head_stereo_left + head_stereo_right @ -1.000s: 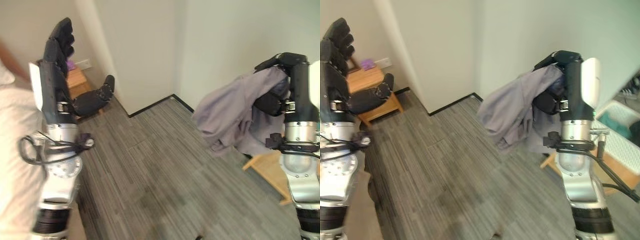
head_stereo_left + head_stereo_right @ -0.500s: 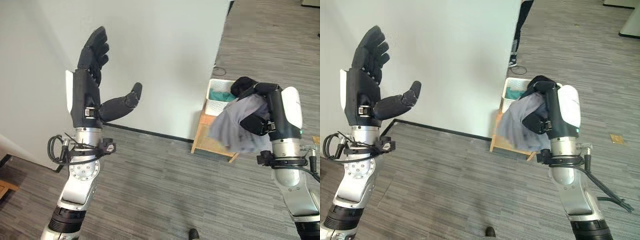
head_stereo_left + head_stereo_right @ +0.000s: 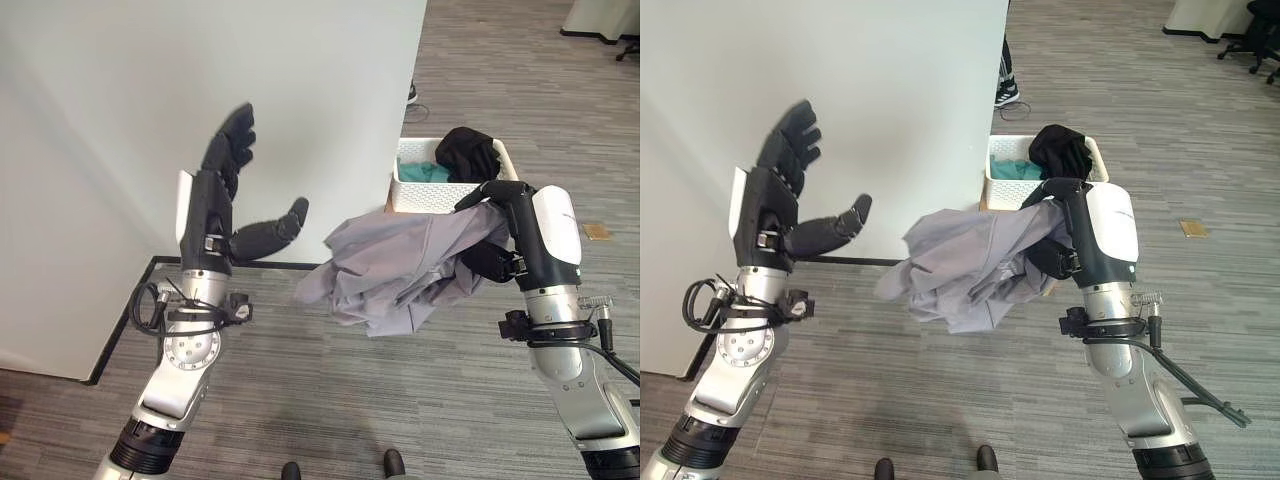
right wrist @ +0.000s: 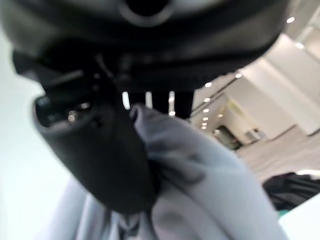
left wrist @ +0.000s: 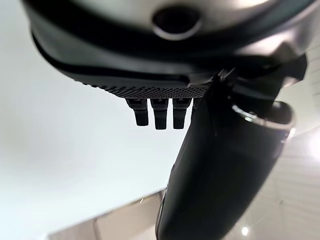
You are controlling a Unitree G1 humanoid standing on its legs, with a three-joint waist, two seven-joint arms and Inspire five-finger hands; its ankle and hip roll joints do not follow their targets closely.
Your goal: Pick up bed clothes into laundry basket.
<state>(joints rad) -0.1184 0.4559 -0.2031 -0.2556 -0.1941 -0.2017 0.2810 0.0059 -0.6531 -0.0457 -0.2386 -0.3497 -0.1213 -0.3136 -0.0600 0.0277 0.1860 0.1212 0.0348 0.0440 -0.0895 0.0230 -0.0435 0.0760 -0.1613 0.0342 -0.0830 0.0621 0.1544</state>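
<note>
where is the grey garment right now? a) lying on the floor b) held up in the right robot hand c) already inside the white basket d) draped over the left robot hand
b: the grey garment hangs in the air from the right robot hand, whose fingers curl round it, short of the white basket; the left robot hand is raised, open and holds nothing.

Right hand fingers buried in grey garment, basket lower part hidden behind that garment, a person's shoe half hidden by the wall, office chairs cut off at the edge
</note>
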